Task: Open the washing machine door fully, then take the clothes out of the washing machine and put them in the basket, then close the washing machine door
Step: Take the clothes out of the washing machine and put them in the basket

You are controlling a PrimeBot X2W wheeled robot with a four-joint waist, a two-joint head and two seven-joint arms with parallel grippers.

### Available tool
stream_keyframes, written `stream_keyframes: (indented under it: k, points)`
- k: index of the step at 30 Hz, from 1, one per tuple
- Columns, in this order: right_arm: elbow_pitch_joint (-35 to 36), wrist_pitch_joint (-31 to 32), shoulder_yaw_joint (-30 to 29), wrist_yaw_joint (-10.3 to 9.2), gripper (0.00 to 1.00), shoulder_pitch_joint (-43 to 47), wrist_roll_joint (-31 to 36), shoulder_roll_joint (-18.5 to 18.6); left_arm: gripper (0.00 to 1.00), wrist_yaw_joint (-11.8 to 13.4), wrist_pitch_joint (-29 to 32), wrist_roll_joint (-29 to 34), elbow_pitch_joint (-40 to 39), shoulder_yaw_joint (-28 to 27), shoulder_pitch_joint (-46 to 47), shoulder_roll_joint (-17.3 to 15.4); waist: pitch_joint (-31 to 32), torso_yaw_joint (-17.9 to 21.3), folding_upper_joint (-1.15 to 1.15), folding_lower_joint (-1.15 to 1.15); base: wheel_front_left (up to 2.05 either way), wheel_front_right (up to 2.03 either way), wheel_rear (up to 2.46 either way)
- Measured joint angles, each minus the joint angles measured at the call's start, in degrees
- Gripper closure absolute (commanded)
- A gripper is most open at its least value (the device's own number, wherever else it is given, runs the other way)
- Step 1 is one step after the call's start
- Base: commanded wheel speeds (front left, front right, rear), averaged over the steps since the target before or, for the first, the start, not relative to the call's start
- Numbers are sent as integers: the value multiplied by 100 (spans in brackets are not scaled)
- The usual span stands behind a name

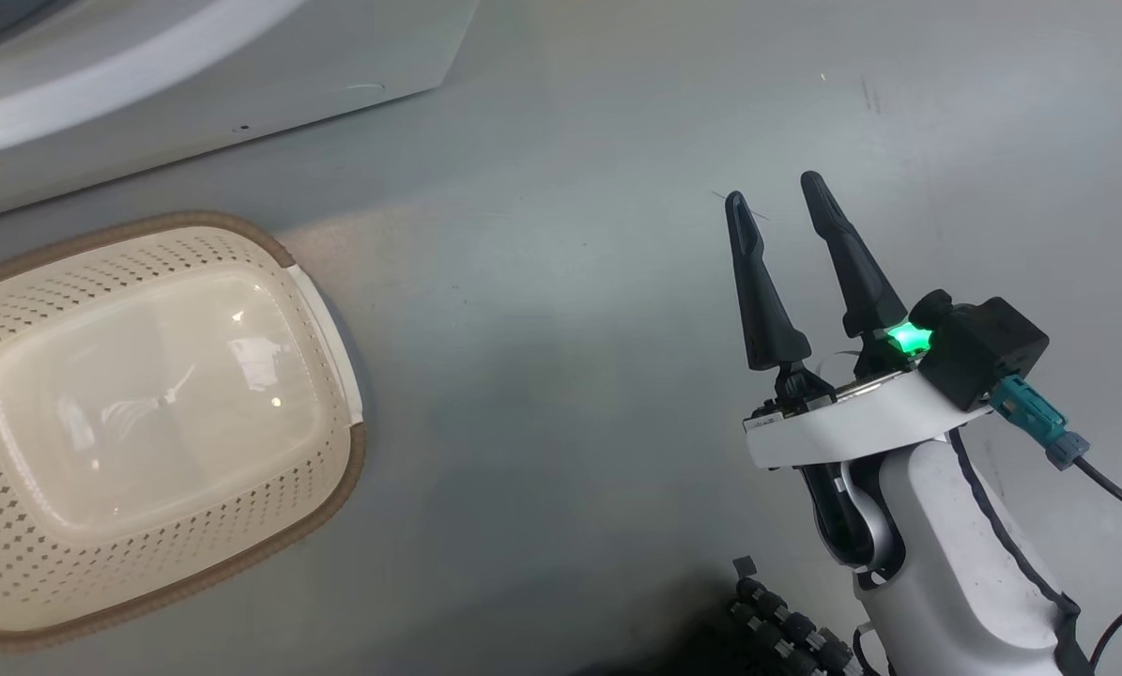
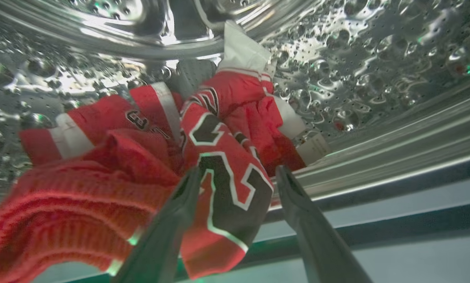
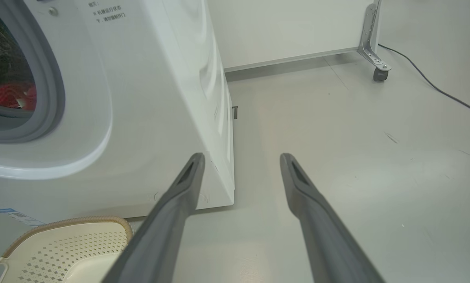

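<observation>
In the left wrist view my left gripper (image 2: pixel 238 169) reaches into the steel drum (image 2: pixel 356 59), open, its two fingers standing either side of a fold of the red clothes (image 2: pixel 113 188) with dark numbers and white trim. The clothes (image 3: pixel 10 95) also show through the grey rubber ring (image 3: pixel 56 90) of the washing machine (image 3: pixel 148 98). The washing machine door is out of view. The cream basket (image 1: pixel 16 300) sits on the floor below the washing machine (image 1: pixel 241 84), nothing in it. My right gripper (image 1: pixel 775 189) hangs open over bare floor, well right of the basket (image 3: pixel 73 243).
Grey floor stretches to the right of the machine. A white panel on a metal caster foot (image 3: pixel 380 72) stands at the back, with a black cable (image 3: pixel 435 84) trailing across the floor. A small blue label (image 3: pixel 10 214) marks the machine's lower front.
</observation>
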State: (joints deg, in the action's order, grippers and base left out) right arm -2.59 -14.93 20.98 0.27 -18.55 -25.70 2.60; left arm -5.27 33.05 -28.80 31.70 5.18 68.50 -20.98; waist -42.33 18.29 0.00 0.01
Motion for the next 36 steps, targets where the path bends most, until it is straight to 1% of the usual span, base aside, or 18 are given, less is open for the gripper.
stream_keyframes:
  k: [4,8,13,14,17,26,28,32,36]
  points:
    - [-12,0,1,-1,0,-4,-10,0,0,48,214,-67,197,-36,42,32,-43,62,0,0,0,0,0]
    - [-13,0,12,-43,0,-53,-53,0,0,124,375,-40,333,-12,138,-8,-57,98,0,0,0,0,0]
    - [-13,0,31,-44,0,-109,-60,0,0,204,522,-40,495,-30,201,-27,-73,139,0,-1,0,0,0]
    - [-13,0,33,-45,0,-110,-63,0,6,204,566,-40,525,-26,202,-37,-76,147,0,0,0,0,0]
    - [-13,0,34,-82,0,-115,-101,0,100,214,570,-40,553,-41,220,-60,-84,166,0,0,0,0,0]
    - [-14,0,19,-99,0,-196,-100,0,100,186,491,-63,602,-73,258,-78,-96,159,0,-1,0,0,0]
    - [-21,0,-25,-101,0,-220,-98,-2,100,104,359,-125,610,-79,256,-64,-85,140,0,-1,0,0,0]
    - [-49,0,-107,-102,0,-219,-68,0,100,14,154,-192,600,-78,246,47,-44,65,0,-1,0,0,0]
    - [-64,0,-155,-102,0,-219,11,0,100,-60,-125,-198,511,-47,144,90,-4,-34,0,-1,0,0,0]
